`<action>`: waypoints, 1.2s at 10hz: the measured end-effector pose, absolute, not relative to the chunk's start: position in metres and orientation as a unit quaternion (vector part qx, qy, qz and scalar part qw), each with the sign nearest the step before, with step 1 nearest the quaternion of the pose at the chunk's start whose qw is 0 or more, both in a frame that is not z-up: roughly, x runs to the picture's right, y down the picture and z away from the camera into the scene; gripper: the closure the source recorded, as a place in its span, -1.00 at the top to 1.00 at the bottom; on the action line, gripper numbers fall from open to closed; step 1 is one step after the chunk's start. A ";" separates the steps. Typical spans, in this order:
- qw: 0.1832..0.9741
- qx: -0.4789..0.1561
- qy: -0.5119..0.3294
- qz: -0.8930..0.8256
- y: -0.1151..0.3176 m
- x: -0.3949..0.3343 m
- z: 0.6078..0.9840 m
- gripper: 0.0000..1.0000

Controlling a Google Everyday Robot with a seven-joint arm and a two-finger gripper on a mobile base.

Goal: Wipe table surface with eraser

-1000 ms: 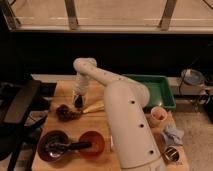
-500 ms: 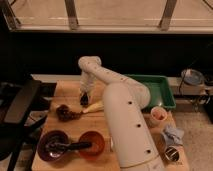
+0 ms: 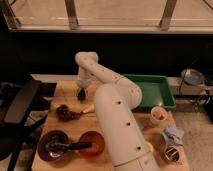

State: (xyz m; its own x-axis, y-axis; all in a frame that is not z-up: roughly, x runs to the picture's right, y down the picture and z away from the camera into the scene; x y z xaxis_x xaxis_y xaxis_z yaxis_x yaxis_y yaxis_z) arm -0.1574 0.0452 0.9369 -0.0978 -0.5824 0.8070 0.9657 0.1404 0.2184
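The light tan wooden table surface (image 3: 60,90) fills the left and middle of the camera view. My white arm rises from the bottom, bends at the far side and comes down to the gripper (image 3: 81,95). The gripper points down at the tabletop near its far left part. Its tip is dark and sits at or just above the wood. A small dark shape there may be the eraser (image 3: 81,97), but I cannot tell it apart from the gripper tip.
A dark brown lumpy cluster (image 3: 66,112) and a pale yellowish stick (image 3: 89,108) lie just in front of the gripper. Two reddish bowls (image 3: 52,148) (image 3: 94,145) stand at the front left. A green tray (image 3: 156,91), cup (image 3: 157,116), blue cloth (image 3: 174,135) and can (image 3: 172,154) are on the right. A black chair (image 3: 20,102) stands at the left.
The gripper has moved a little to the right and toward the far edge over the tabletop. The other objects have not moved.
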 end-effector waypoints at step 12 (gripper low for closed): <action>0.681 -0.227 -0.409 -0.564 0.045 -0.103 0.935 -1.00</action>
